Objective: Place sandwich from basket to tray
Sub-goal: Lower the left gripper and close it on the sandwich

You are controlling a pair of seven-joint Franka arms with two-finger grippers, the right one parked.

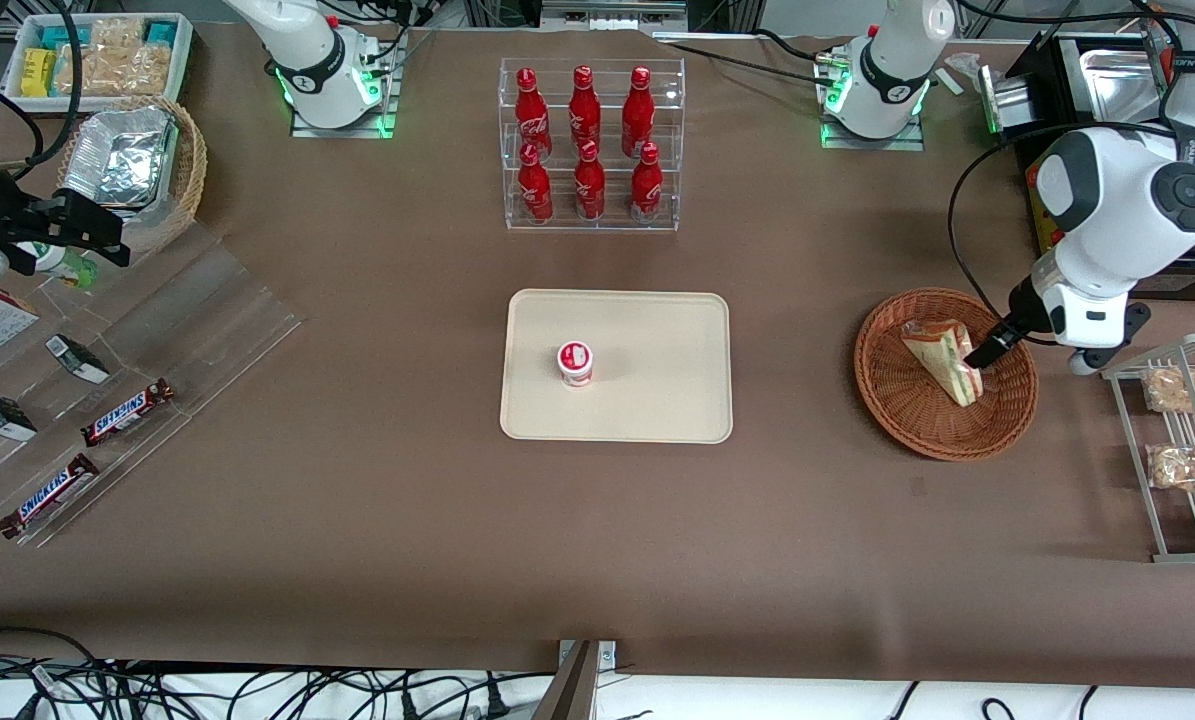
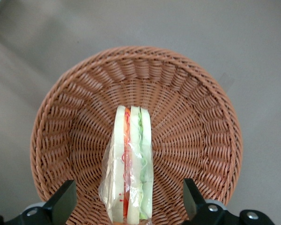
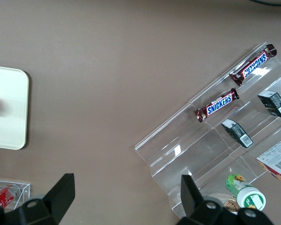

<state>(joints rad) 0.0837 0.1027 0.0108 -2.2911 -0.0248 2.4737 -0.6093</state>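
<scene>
The sandwich [image 1: 945,360], a wrapped wedge with white bread and red and green filling, stands on edge in the reddish-brown wicker basket [image 1: 897,400] toward the working arm's end of the table. My left gripper [image 1: 983,356] is still well above the basket and the sandwich. In the left wrist view the gripper [image 2: 129,204] is open, one finger on each side of the sandwich [image 2: 131,164], with gaps between fingers and wrap; the basket [image 2: 192,108] fills the view. The cream-beige tray [image 1: 657,340] lies at the table's middle.
A small white cup with a red lid [image 1: 575,362] stands on the tray. A clear rack of red bottles [image 1: 589,140] stands farther from the front camera. A wire rack with bagged snacks [image 1: 1182,440] lies beside the basket. Snickers bars [image 1: 127,412] lie toward the parked arm's end.
</scene>
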